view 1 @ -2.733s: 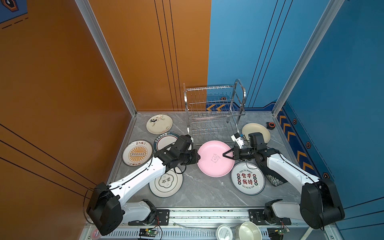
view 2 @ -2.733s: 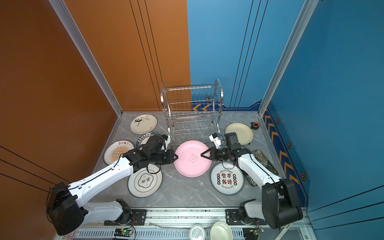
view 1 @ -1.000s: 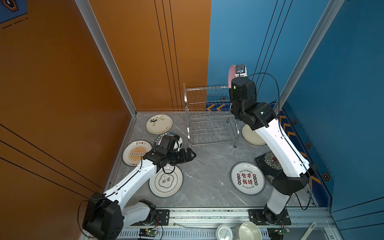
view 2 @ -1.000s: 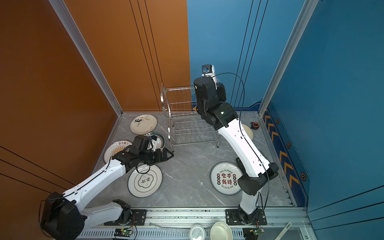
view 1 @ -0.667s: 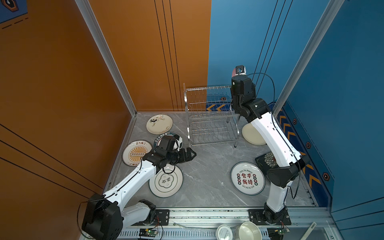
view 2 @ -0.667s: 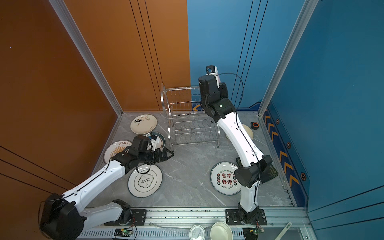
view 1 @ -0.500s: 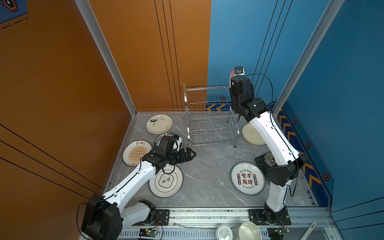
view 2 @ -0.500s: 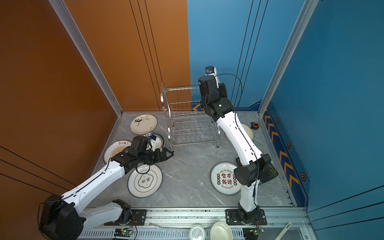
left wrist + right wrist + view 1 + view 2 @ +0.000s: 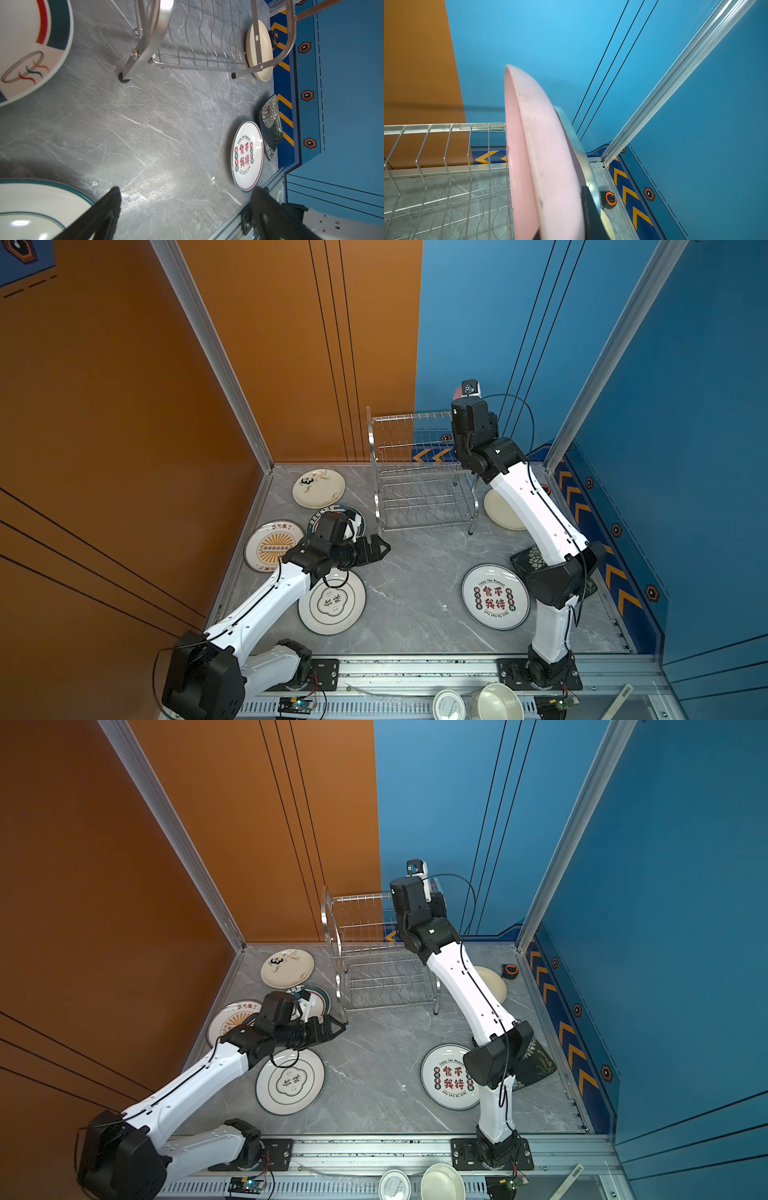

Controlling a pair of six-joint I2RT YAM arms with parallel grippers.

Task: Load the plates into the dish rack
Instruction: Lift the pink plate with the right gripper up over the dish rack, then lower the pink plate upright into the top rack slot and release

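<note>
The right arm (image 9: 528, 506) is raised over the right end of the dish rack (image 9: 419, 472), and a sliver of pink plate (image 9: 457, 391) shows behind its wrist camera. Left of the rack lie a panda plate (image 9: 319, 488), a dark-rimmed plate (image 9: 358, 519) and an orange sunburst plate (image 9: 272, 545). The left gripper (image 9: 380, 551), jaws apart, hovers just in front of the rack's left leg. Further in front lie a green-ringed plate (image 9: 332, 605) and a red-character plate (image 9: 495, 597). To the right are a cream plate (image 9: 498, 510) and a black floral plate (image 9: 528, 559).

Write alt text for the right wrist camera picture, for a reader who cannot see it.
A pink plate stands on edge in the middle of the picture, gripped at its near rim by the right pincer. The upright wires of a steel dish rack are next to it, with a blue wall behind.
</note>
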